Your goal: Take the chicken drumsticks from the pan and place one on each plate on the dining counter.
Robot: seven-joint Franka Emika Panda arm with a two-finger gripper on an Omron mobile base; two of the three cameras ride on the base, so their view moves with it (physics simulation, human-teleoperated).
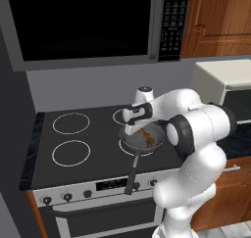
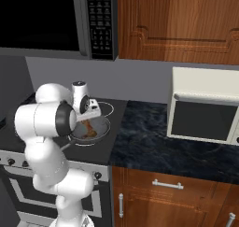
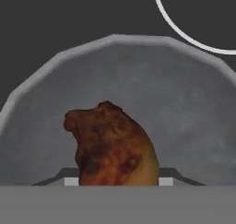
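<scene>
A black glass stove top (image 1: 98, 134) with white burner rings sits under a dark microwave (image 1: 83, 21), with reddish wood cabinets (image 2: 182, 23) above and a black marbled bench (image 2: 158, 142) to the stove's right carrying a cream toaster oven (image 2: 205, 107).

The claw (image 1: 132, 130) reaches down into the pan (image 1: 158, 132), which rests on the stove's front right burner. In the hand view a chicken drumstick (image 3: 113, 147) sits right between the two finger tips (image 3: 70, 180), its browned meaty end rising toward the far wall of the pan (image 3: 184, 103); the tips stand close on either side of it, but the flat band hides the contact, so I cannot tell whether the claw is clamped on the meat or only bracketing it.

From the left base view, orange-brown meat (image 1: 146, 136) lies in the pan just beside and below the claw, partly covered by the arm's wrist. From the right base view the same meat (image 2: 88, 131) shows in the pan (image 2: 105, 126) under the hand. Whether these are two separate drumsticks I cannot make out.

The pan's long dark handle (image 1: 133, 171) points toward the stove's front edge, over the control knobs (image 1: 67, 197).
</scene>
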